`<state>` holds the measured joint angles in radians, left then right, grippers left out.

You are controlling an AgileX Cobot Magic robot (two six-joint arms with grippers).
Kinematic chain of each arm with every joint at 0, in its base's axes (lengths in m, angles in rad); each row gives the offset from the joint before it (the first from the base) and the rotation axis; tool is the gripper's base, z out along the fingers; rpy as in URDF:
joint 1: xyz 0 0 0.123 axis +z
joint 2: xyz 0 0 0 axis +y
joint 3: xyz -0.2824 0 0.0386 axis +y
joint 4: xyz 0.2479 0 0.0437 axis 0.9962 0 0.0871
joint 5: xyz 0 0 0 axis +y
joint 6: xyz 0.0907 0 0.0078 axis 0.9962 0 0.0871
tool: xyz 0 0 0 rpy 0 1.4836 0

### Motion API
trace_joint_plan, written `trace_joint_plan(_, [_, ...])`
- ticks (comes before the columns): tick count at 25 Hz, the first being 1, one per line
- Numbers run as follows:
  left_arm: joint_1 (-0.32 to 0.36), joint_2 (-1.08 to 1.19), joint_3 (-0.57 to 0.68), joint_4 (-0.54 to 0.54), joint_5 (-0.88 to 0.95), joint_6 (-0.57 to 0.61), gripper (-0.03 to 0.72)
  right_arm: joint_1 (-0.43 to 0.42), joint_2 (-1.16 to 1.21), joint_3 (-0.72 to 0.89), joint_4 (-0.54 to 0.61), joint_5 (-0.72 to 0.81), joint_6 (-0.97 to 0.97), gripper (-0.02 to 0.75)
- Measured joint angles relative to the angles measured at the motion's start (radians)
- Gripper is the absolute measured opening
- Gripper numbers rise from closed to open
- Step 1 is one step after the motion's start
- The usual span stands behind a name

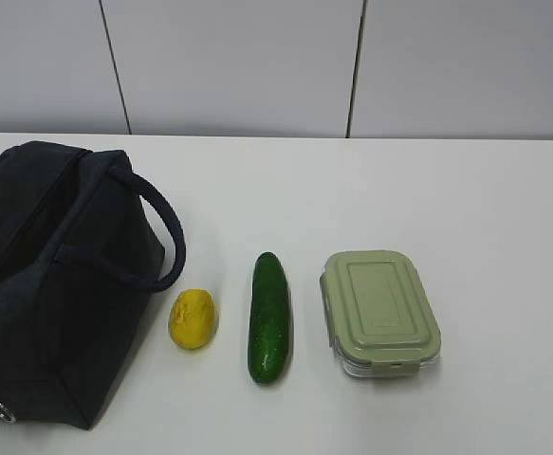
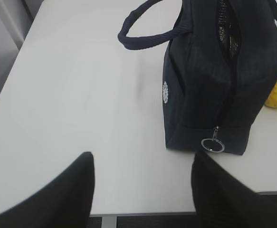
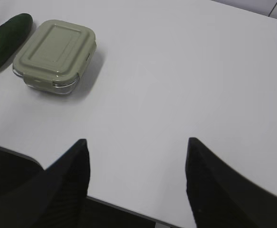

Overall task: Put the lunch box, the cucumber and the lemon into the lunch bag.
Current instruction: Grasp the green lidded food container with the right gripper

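Note:
The navy lunch bag (image 1: 53,275) stands at the left of the white table, its zipper run to the near end where the metal ring pull (image 2: 213,145) hangs. Right of it lie the yellow lemon (image 1: 193,318), the dark-green cucumber (image 1: 269,317) and the lunch box (image 1: 380,311) with its sage-green lid, side by side. My left gripper (image 2: 143,159) hovers open over the table's near edge, just short of the lunch bag (image 2: 219,76). My right gripper (image 3: 137,145) is open over bare table, with the lunch box (image 3: 55,47) and cucumber (image 3: 5,40) far off to its upper left. Neither arm shows in the exterior view.
The table's front edge (image 3: 119,209) runs under both grippers. A grey panelled wall (image 1: 276,66) stands behind the table. One bag handle (image 2: 148,33) loops out over the table on the bag's right side.

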<state>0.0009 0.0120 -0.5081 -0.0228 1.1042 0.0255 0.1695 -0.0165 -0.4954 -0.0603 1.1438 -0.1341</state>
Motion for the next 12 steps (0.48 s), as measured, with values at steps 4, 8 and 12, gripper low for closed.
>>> trace_joint_plan(4, [0.000,0.000,0.000,0.000,0.000,0.000,0.447,0.000,0.000,0.000,0.000,0.000,0.000,0.475])
trace_joint_plan(8, [0.000,0.000,0.000,0.000,0.000,0.000,0.447,0.000,0.000,0.000,0.000,0.000,0.000,0.474])
trace_joint_plan(12, [0.000,0.000,0.000,0.000,0.000,0.000,0.447,0.000,0.000,0.000,0.000,0.000,0.000,0.474])
